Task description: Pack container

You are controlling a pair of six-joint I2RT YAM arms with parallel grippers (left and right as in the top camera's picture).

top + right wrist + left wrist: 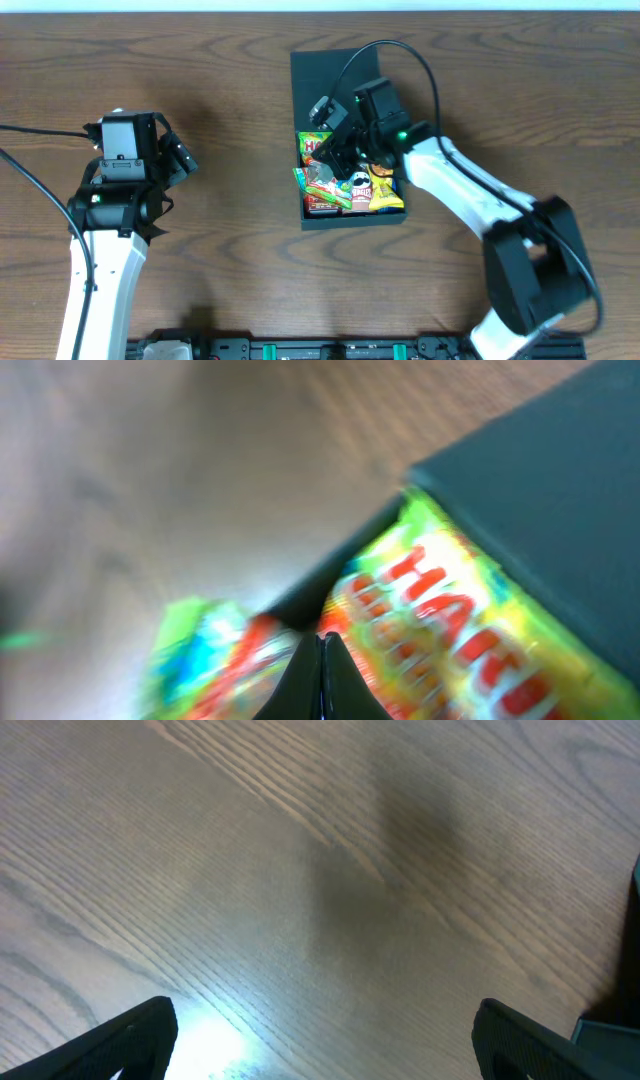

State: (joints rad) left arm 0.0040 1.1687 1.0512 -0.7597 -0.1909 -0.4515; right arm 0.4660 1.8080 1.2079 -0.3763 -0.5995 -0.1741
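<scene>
Container (350, 221) sits at mid-table, a little right of centre, with its lid (320, 85) open and lying flat on the far side. Inside, we note snacks packed side by side: a Haribo bag (313, 146) at the far left, then a small Pringles can (358, 186) and a yellow packet (386, 192) to the right. Right claw (335, 158) is over the far-left part of the container, above the Haribo bag. In its wrist view the fingers (312, 682) are pressed together with nothing between them, so we record it as closed and empty. That view is blurred: we make out the Haribo lettering just past the tips and a dark panel of the container to the right. We cannot tell whether the tips touch the bag. Left claw (178, 158) is well left of the container, over bare table (230, 250). Its wrist view shows both fingers spread wide at the lower corners with only wood grain between them, so it is open and holding nothing.
</scene>
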